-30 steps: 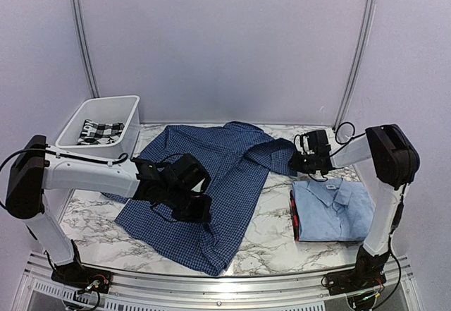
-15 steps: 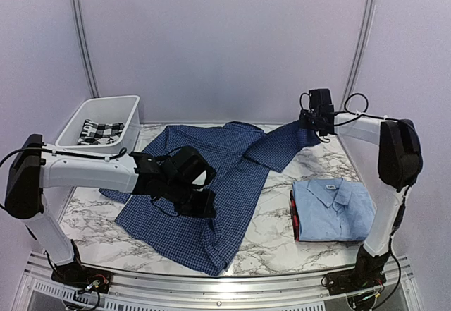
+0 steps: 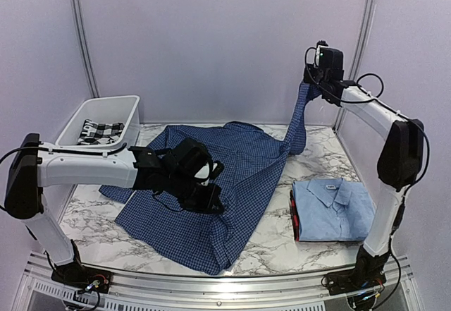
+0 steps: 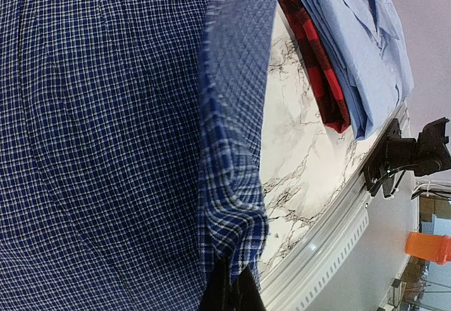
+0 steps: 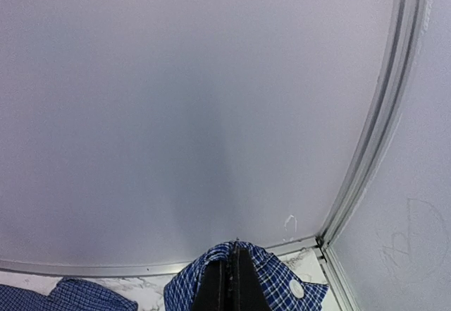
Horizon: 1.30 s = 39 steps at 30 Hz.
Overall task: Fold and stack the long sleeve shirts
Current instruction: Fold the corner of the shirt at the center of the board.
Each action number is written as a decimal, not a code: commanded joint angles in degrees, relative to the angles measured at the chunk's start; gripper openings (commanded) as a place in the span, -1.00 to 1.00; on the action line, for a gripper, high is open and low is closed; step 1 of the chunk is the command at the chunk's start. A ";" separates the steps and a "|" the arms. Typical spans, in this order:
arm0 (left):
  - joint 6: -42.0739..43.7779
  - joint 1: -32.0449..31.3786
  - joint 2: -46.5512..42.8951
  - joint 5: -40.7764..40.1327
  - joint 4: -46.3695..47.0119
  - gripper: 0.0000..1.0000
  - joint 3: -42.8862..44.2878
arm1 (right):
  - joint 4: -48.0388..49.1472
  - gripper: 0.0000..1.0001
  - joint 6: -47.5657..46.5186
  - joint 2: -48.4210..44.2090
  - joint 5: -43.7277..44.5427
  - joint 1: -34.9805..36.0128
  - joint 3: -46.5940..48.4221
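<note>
On the marble table (image 3: 275, 233), centre to left: dark blue check shirt (image 3: 243, 166), spread out and wrinkled, near hem close to the table's near edge.
Right sleeve (image 3: 299, 117): stretched up from the table toward the far right corner, hanging almost straight.
Right gripper (image 3: 315, 85): high above the far right of the table, fingers pressed together on the cuff (image 5: 275, 279); white button (image 5: 297, 289) visible just beside the fingers.
Left gripper (image 3: 211, 197): low over the middle of the dark blue check shirt, fingers clamped on a raised fold of its right edge.
Near right of the table: light blue shirt (image 3: 335, 209), folded, collar to the far side, white neck label (image 3: 329, 182) showing.
Under the light blue shirt: red check garment (image 3: 294, 216), folded, only its left edge visible.
Far left: white bin (image 3: 120, 106), with black-and-white check cloth (image 3: 99, 131) inside.
</note>
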 commanded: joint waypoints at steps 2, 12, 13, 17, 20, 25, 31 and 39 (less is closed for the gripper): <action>-3.63 -0.19 -2.57 -0.02 -0.55 -1.00 -0.64 | 4.41 -1.00 -6.43 4.24 -8.67 4.92 4.28; -9.71 -2.90 -6.13 -2.61 -0.57 -1.00 -8.11 | 6.48 -1.00 -10.99 12.06 -16.60 14.48 9.46; -10.27 -3.30 -6.52 -3.00 -0.58 -1.00 -8.68 | 6.38 -1.00 -11.48 12.71 -17.09 15.44 10.07; -12.70 -4.29 -7.58 -4.48 -0.56 -1.00 -10.92 | 5.46 -1.00 -14.33 14.94 -15.39 19.09 12.64; -13.62 -4.49 -7.18 -4.48 -0.60 -1.00 -12.11 | 5.15 -1.00 -14.45 15.88 -13.36 20.45 13.85; -14.14 -4.74 -5.81 -4.28 -0.65 -1.00 -12.65 | 1.54 -1.00 -13.81 15.67 -10.43 20.59 15.02; -14.02 -4.76 -4.60 -3.84 -0.75 -1.00 -12.15 | 1.73 -1.00 -13.89 13.58 -12.34 21.06 13.66; -12.91 -4.85 -3.56 -2.51 -1.18 -0.94 -11.78 | 0.73 -1.00 -14.09 13.19 -13.29 21.84 15.06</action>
